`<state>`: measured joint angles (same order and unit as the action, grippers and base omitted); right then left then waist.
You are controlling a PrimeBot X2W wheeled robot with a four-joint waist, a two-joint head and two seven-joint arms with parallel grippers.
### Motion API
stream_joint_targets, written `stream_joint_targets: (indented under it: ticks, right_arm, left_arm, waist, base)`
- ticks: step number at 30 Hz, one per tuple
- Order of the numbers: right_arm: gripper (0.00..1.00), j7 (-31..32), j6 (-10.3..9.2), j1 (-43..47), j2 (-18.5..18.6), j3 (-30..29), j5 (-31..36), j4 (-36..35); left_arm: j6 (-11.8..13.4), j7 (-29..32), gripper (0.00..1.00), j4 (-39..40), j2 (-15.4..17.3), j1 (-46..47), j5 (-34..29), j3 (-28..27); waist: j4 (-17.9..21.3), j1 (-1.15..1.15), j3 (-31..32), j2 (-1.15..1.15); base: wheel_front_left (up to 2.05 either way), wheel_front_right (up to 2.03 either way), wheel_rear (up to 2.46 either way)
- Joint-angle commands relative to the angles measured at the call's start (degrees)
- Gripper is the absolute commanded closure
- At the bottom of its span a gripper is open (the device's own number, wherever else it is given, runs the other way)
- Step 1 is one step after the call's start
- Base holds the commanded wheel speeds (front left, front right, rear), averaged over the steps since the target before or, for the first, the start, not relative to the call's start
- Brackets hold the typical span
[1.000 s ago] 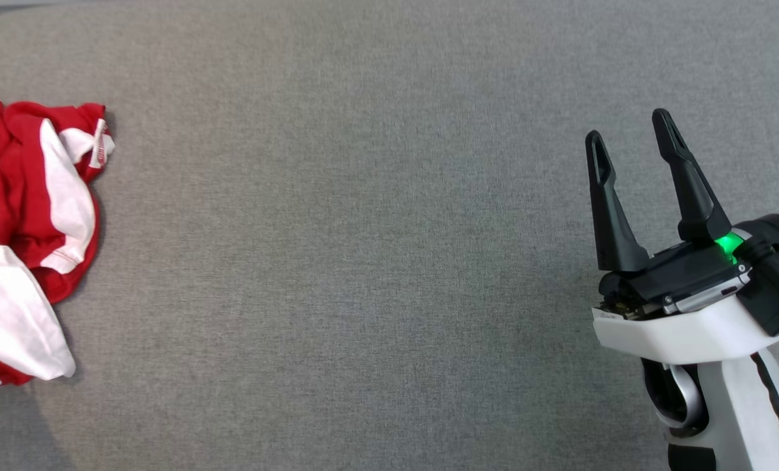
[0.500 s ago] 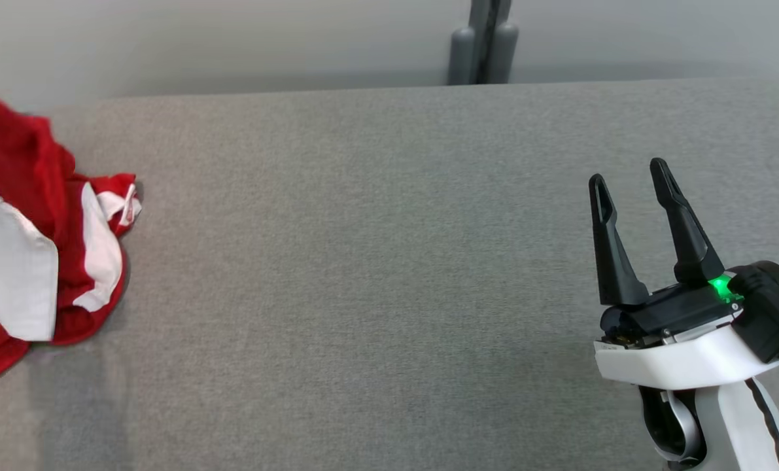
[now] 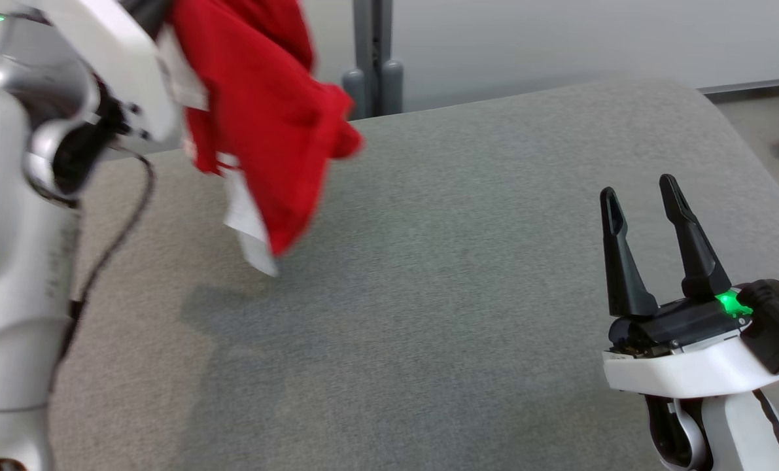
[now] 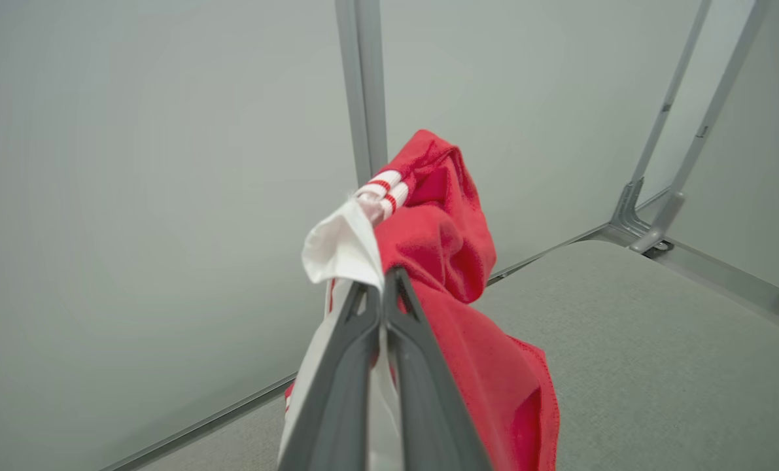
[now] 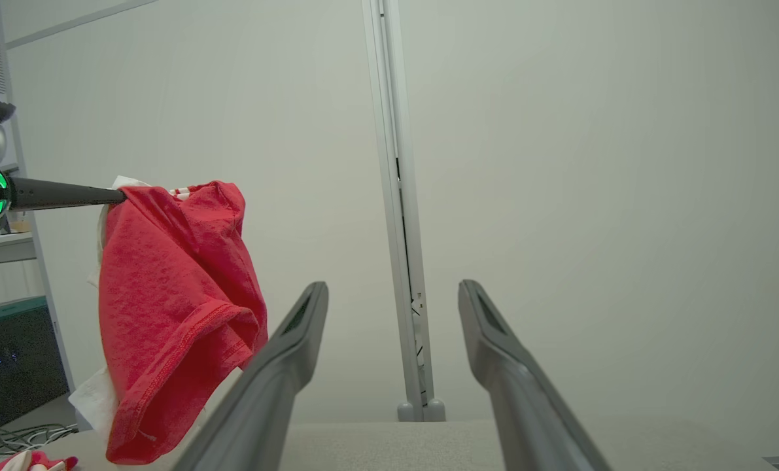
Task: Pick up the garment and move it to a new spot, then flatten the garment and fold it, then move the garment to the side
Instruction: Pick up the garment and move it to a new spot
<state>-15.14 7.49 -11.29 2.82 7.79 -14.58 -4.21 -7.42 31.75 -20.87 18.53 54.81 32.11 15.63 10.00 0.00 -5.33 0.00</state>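
The left jaws are pinched tight on the red-and-white garment [image 3: 265,118], which hangs from them over the left side of the grey counter [image 3: 461,261] (whether its lowest tip touches, I can't tell). The right jaws stand spread, empty, well away.

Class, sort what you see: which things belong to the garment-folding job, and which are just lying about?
Job: garment, left claw shut on it, open right claw, table.
Lying about: post, floor cables.
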Motion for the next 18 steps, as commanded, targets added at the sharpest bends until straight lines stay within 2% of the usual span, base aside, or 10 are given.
stream_joint_targets:
  ticks: [1, 5, 10, 14, 18]
  right_arm:
    - [0.0, 0.0, 0.0, 0.5, 0.2, -0.3, -0.4, -0.1]
    - [0.0, 0.0, 0.0, 1.1, 0.2, -0.8, -0.7, -0.3]
    - [0.0, 0.0, 0.0, 0.8, 0.2, -0.8, -1.0, -0.4]
    - [0.0, 0.0, 0.0, 0.1, 0.2, -0.7, -1.0, -0.5]
    - [0.0, 0.0, 0.0, 0.2, 0.2, -0.9, -0.5, -0.1]
  left_arm:
    - [-0.1, 0.0, 1.0, 1.6, -0.6, -1.3, 0.5, 0.5]
    - [0.7, 0.6, 1.0, 7.5, -4.5, -6.5, 1.3, 3.7]
    - [2.5, -1.3, 1.0, 10.4, -7.5, -13.7, -1.0, 8.1]
    - [3.8, -5.9, 1.0, 7.2, -8.6, -18.8, -3.6, 10.5]
    - [4.7, -12.3, 1.0, 0.0, -10.3, -22.1, -6.0, 12.2]
  waist:
    - [2.0, 0.0, 0.2, 0.0]
    - [3.6, 0.0, -0.3, 0.0]
    - [4.6, 0.0, -1.3, 0.0]
    - [5.0, 0.0, -2.1, 0.0]
    - [4.5, 0.0, -2.5, 0.0]
  base:
    - [0.0, 0.0, 0.0]
    - [0.0, 0.0, 0.0]
    - [0.0, 0.0, 0.0]
    - [0.0, 0.0, 0.0]
    - [0.0, 0.0, 0.0]
